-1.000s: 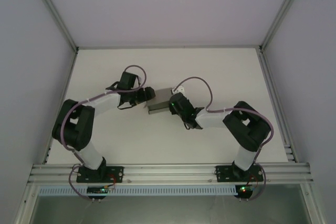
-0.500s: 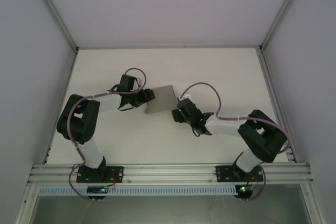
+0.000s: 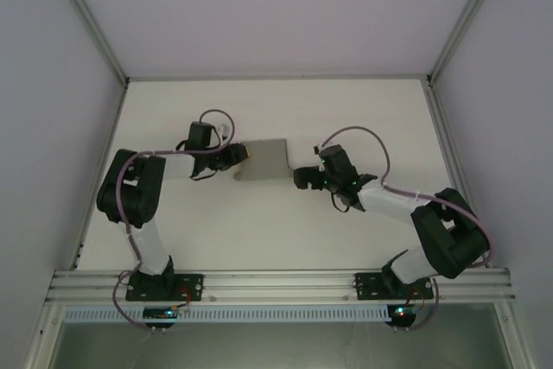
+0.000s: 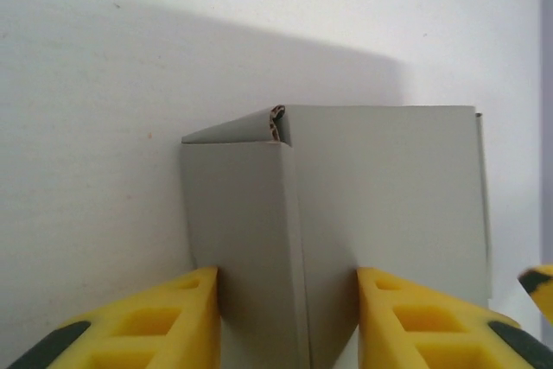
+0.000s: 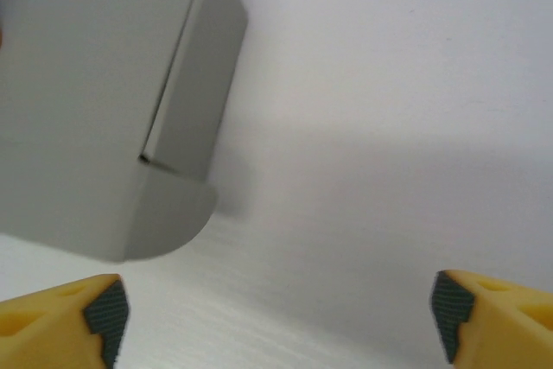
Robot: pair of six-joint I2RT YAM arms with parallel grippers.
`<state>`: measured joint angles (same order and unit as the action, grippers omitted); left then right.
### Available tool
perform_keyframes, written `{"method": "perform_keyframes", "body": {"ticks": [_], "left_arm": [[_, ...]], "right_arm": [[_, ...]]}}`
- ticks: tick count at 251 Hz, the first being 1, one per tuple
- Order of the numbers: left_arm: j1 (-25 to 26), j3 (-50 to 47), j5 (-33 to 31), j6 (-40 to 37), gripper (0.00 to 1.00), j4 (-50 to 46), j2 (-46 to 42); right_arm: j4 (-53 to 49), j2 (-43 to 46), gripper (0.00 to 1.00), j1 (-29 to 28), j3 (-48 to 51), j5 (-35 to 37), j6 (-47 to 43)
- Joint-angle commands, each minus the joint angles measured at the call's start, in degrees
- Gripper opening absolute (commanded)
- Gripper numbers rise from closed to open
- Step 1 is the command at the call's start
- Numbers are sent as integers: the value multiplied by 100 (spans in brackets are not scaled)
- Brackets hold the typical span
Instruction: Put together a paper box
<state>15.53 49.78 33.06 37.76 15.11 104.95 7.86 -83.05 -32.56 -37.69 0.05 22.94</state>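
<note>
The paper box (image 3: 263, 160) is a small, low, closed grey card box lying on the white table. My left gripper (image 3: 243, 155) is shut on its left end. In the left wrist view a corner of the box (image 4: 380, 187) fills the gap, with both yellow fingers (image 4: 186, 317) pressed against its sides around the gripper (image 4: 288, 321). My right gripper (image 3: 302, 177) stands open just right of the box, apart from it. In the right wrist view the box (image 5: 95, 101) lies at the upper left with a rounded flap at its lower corner, and bare table shows at the gripper (image 5: 276, 317).
Metal frame rails (image 3: 449, 162) run along the sides and front of the white table (image 3: 363, 118). Light walls enclose it on three sides. Bare table lies behind and to the right of the box.
My right arm has let go of the box and drawn back to the right, jaws wide. The left gripper keeps its hold, and the box has shifted slightly back and now lies flat.
</note>
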Motion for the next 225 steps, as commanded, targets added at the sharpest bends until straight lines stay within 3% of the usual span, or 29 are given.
{"method": "perform_keyframes", "body": {"ticks": [1,49,113,151,225], "left_arm": [[-154,-330,493,162,30,598,322],[-396,-655,899,606,25,1441,524],[-581,-969,1180,993,21,2202,729],[-681,-1127,1368,1267,21,2740,851],[-693,-1186,1405,1309,21,2883,970]], "right_arm": [[-101,54,99,285,-419,-818,439],[-513,-309,99,407,-1139,-1325,663],[-349,-1459,96,609,-1963,-2738,1569],[185,-2035,92,647,-2249,-3237,2164],[1027,-2858,82,539,-2571,-3997,2869]]}}
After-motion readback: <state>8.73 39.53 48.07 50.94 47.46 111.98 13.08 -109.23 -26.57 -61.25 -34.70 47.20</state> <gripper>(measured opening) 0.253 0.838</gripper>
